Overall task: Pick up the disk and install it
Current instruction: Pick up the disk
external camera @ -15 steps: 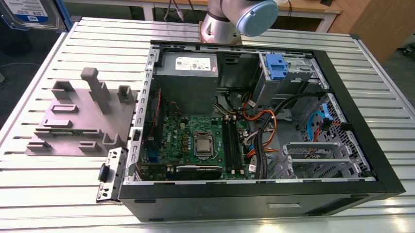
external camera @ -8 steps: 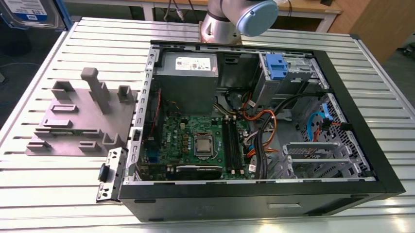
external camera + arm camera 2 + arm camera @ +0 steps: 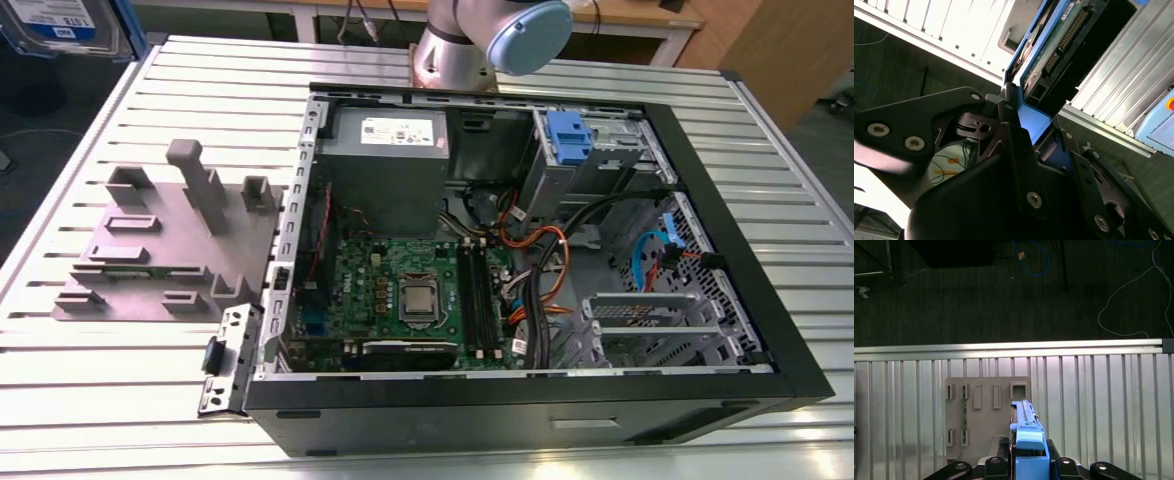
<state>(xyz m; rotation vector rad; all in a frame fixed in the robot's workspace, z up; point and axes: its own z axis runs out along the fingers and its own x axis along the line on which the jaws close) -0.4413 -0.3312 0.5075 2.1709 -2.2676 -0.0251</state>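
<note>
Currently the gripper (image 3: 1029,456) is closed on the disk (image 3: 1027,432), with its black fingers (image 3: 1015,145) pressed against either side of the blue carrier's handle end. In the second wrist view the gripper (image 3: 1026,131) holds the disk (image 3: 1054,45) with the green circuit-board side and connector row facing the camera.

In the first wrist view the disk is edge-on, and past it lies the grey fixture plate (image 3: 986,415) on the slatted aluminium table (image 3: 1104,415). The disk is well above the plate, not touching it. Beyond the table edge is dark floor with loose cables (image 3: 1134,295).

Exterior view:
- The open computer case (image 3: 534,412) lies on its side on the table (image 3: 80,400), nearest the camera, with the motherboard (image 3: 400,290) exposed.
- The grey fixture plate (image 3: 147,250) lies just beside the case, on the exterior view's left.
- The power-supply box (image 3: 387,130) and a blue bracket (image 3: 569,135) sit at the case's far end.
- The arm (image 3: 467,40) stands behind the case.
- The disk (image 3: 60,25) is at the far upper left, well apart from the case.
</note>
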